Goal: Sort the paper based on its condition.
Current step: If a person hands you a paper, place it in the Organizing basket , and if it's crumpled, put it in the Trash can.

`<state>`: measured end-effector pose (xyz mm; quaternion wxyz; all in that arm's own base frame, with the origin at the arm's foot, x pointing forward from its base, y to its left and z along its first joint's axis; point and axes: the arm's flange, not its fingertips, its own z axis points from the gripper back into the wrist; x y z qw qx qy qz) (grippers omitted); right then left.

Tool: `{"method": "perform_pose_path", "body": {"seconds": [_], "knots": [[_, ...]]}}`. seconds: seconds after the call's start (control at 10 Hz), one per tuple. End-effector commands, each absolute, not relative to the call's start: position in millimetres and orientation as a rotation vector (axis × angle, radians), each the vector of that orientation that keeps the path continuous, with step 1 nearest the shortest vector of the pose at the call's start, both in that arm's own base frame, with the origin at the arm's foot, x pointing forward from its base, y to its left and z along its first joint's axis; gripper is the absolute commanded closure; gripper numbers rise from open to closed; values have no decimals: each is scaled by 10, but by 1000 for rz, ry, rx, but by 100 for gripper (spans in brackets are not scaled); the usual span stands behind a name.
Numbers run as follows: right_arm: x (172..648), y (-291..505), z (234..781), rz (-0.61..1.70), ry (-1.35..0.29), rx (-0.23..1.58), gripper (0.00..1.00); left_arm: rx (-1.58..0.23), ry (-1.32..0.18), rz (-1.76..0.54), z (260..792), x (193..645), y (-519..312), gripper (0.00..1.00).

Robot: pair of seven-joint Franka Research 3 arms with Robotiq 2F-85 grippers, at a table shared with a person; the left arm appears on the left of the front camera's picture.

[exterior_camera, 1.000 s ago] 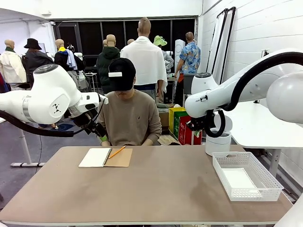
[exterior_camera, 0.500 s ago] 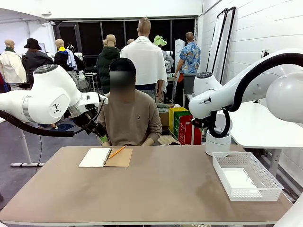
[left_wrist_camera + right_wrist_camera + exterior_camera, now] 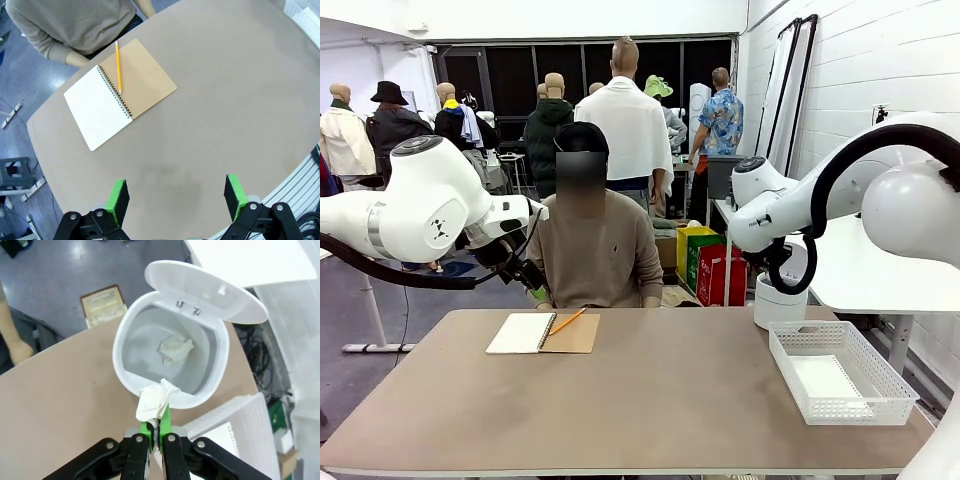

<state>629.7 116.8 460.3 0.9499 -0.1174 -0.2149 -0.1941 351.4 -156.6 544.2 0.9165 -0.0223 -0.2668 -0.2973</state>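
Right tool (image 3: 151,432) is clamped nearly shut on a crumpled paper wad (image 3: 155,401), which I hold just above the near rim of the open white bin (image 3: 170,357). One crumpled ball (image 3: 176,349) already lies at the bin's bottom, and a flat sheet (image 3: 827,380) lies in the white basket (image 3: 840,372) on the bench (image 3: 650,400), so I judge the sort well under way. This wad is not yet released. On the far side of the bench lie the open notebook (image 3: 120,92) and pencil (image 3: 118,67), in front of the seated person.

Right arm reaches in high from the right, wrist angled down over the bin. Left tool (image 3: 176,200) hangs wide open and empty above bare bench, with the arm raised at the left.
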Motion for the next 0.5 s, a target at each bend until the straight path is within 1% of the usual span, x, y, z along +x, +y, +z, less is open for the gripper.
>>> {"method": "perform_pose_path", "body": {"seconds": [0.0, 0.4], "knots": [[6454, 1179, 4592, -463, -464, -278, 100, -39, -549, -615, 5439, 3521, -1546, 0], [6630, 1002, 4554, -522, -489, -286, 100, -39, -549, -615, 5439, 3521, -1546, 0]]}}
